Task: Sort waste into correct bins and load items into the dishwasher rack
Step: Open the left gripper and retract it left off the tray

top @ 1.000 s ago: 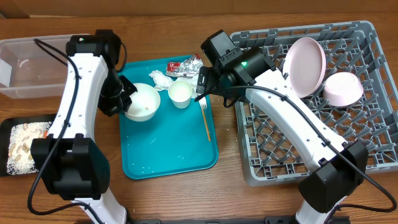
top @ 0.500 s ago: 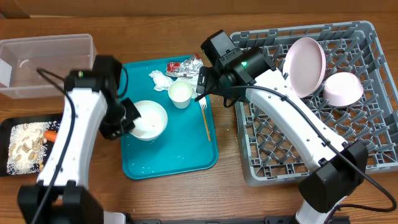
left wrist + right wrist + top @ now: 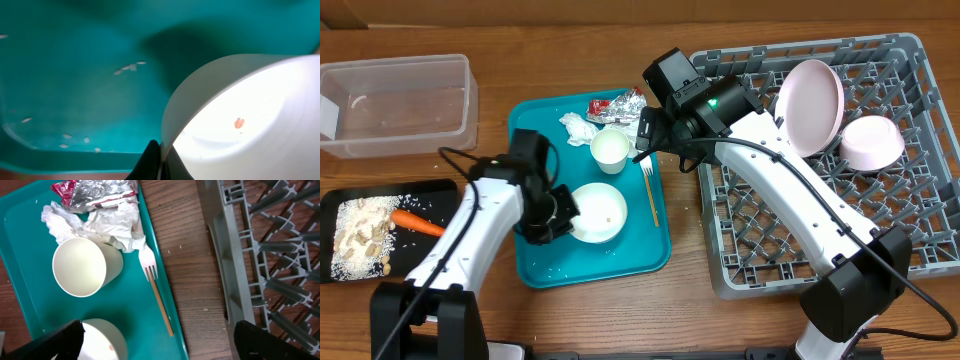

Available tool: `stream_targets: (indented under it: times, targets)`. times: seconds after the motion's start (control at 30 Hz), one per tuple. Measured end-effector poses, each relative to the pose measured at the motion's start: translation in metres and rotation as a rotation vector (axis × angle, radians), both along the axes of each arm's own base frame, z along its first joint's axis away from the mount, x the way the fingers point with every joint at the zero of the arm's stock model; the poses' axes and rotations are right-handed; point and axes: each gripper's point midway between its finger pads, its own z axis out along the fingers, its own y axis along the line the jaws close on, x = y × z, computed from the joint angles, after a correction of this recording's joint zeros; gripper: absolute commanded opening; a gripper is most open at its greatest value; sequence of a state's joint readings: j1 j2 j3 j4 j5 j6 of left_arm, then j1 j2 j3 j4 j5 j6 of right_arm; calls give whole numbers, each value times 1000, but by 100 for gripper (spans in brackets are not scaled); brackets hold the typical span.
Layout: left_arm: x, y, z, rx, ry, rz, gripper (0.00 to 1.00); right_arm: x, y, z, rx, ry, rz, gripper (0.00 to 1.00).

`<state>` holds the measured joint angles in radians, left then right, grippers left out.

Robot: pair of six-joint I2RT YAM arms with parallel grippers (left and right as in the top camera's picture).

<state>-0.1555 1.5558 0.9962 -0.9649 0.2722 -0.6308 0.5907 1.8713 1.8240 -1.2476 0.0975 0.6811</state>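
The left gripper [image 3: 558, 214] is clenched on the rim of a small white bowl [image 3: 598, 212] at the near middle of the teal tray [image 3: 620, 258]. In the wrist view its fingers [image 3: 150, 160] pinch the thin rim, and I cannot tell if the bowl rests on the tray or hangs just above it. The right gripper [image 3: 160, 347] hovers with jaws spread wide and empty over the tray's right edge, above the fork [image 3: 650, 192]. Left of the fork stands the white cup [image 3: 610, 150], touching a crumpled napkin [image 3: 578, 126]. The foil wrapper [image 3: 615, 104] lies at the far edge, its red print too small to read. In the grey rack [image 3: 880, 230] on the right, a plate [image 3: 810, 105] and a second bowl [image 3: 871, 142] lean on the pegs. Far left is the clear tub [image 3: 395, 105]. Nearer, the black tray [image 3: 450, 190] holds the carrot [image 3: 417, 222] and pale food bits [image 3: 360, 235]
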Motion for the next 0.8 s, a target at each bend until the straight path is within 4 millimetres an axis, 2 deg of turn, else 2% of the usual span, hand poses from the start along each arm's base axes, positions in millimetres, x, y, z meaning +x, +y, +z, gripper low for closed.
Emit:
stream_targets:
  times: [0.2, 0.27, 0.5, 0.6, 0.8]
  targets:
    - [4, -21, -2, 34, -49, -47, 5, 0, 0, 0, 0, 1, 0, 100]
    - [6, -24, -2, 43, -61, -56, 16, 0, 0, 0, 0, 0, 1, 100]
    - [5, -19, -4, 74, -56, -39, 19, 0, 0, 0, 0, 1, 0, 100]
    - [0, -17, -4, 83, -38, -40, 27, 0, 0, 0, 0, 0, 0, 100]
    - [-12, -13, -4, 99, 12, -47, 29, 0, 0, 0, 0, 0, 0, 100]
